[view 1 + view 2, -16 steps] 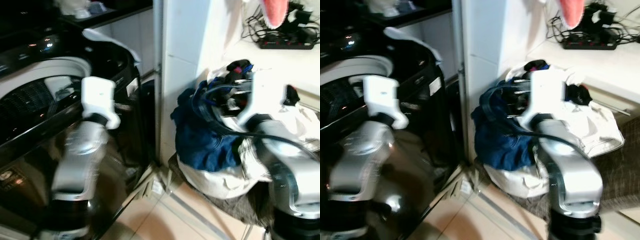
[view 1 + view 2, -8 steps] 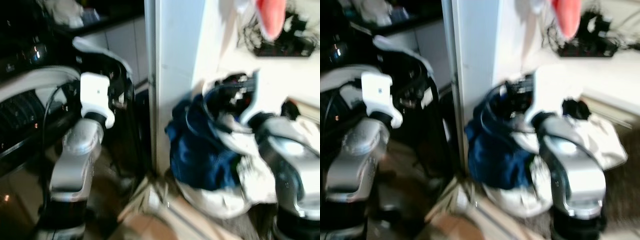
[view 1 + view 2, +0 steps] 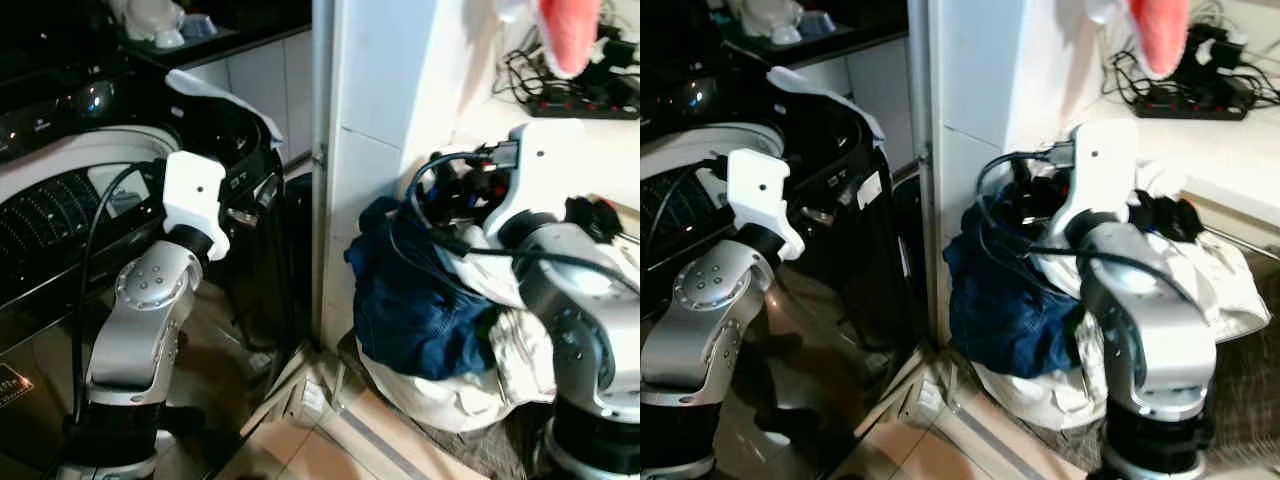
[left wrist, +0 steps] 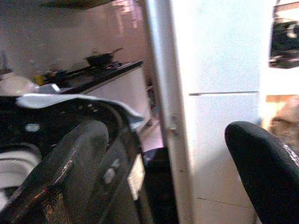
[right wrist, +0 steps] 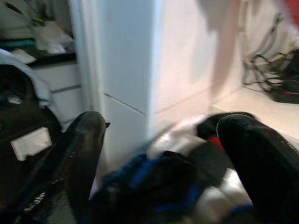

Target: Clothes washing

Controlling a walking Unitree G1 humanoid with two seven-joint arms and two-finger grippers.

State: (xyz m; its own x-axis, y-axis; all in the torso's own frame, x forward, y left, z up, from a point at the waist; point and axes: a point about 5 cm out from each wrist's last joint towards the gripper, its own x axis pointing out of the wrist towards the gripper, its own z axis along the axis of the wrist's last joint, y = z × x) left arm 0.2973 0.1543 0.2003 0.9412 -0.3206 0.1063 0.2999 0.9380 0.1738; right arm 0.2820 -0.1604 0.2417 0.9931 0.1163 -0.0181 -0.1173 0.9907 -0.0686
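Washing machine [image 3: 60,200] at far left, top-loading, black body, pale drum rim, lid raised at the back with a white cloth [image 3: 215,90] draped over its upper edge. Left gripper [image 4: 168,163] raised in front of the machine, fingers [image 4: 70,163] spread wide and holding nothing, aimed past the lid toward the white pillar [image 3: 385,130]. Counter with a pan [image 4: 100,58] farther behind the machine, dim and blurred. White tiled pillar next, standing between the machine and the laundry. Pile of clothes [image 3: 440,320] just right of the pillar's foot: dark blue garment [image 3: 415,300] hanging over the front, white fabric [image 3: 1210,290] beneath and to the right, some black and red pieces on top. Right gripper [image 5: 163,158] held just above the pile, fingers [image 5: 252,149] wide apart, nothing between them; contact with the cloth hard to judge. Power strip [image 3: 585,95] with tangled black cables on the white ledge at far right, pink item [image 3: 570,35] hanging above.
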